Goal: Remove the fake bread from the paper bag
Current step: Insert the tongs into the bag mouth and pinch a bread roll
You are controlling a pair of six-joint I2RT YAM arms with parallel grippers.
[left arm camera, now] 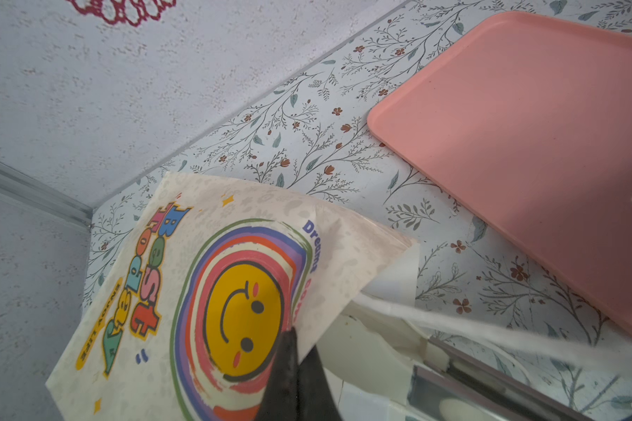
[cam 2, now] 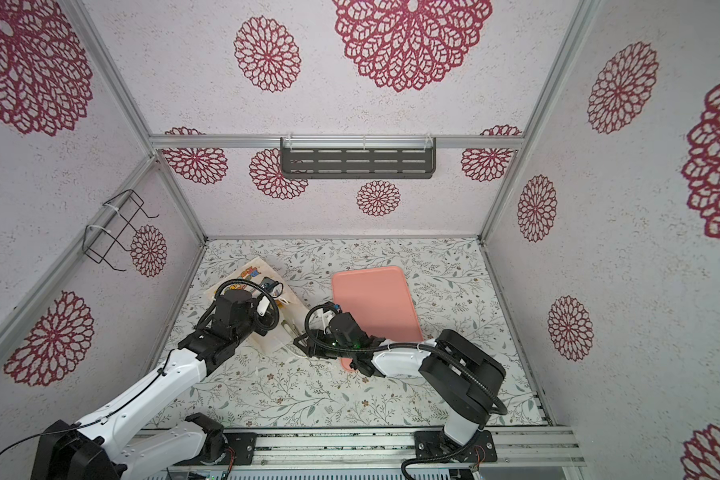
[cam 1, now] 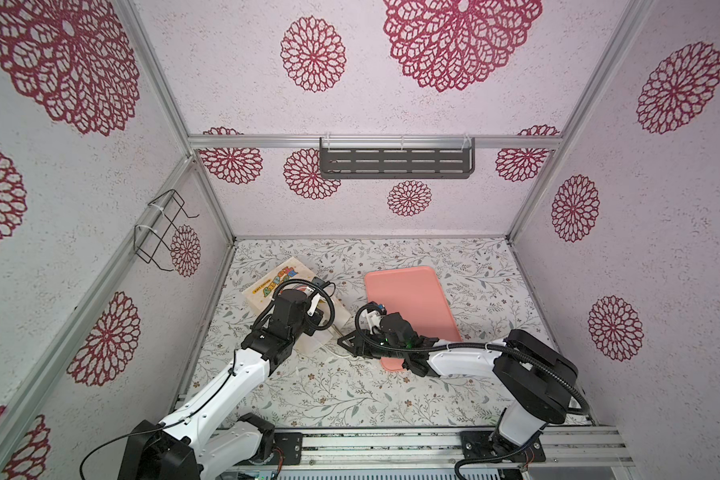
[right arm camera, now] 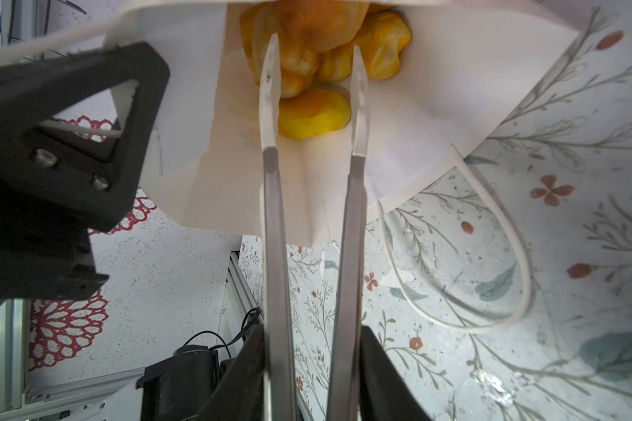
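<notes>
Cream-white and printed with a smiley face and coloured lettering, the paper bag (cam 1: 285,272) is laid on its side at the far left of the flowered table (cam 1: 474,291), with its mouth turned toward the near middle. Its upper panel is pinched beside the mouth by the left gripper (left arm camera: 291,333), whose black fingers are pressed together on the paper. Metal tongs (right arm camera: 275,218) are clamped in the right gripper (right arm camera: 312,339). Their two tips are held apart inside the bag's mouth, one on each side of a yellow roll (right arm camera: 312,115). More of the fake bread (right arm camera: 318,22) is piled deeper in the bag. A white cord handle (right arm camera: 519,255) is spread on the table just outside the mouth. A pink tray (cam 1: 408,299) is set to the right of the bag, and its near end is crossed by the right arm (cam 1: 462,361).
</notes>
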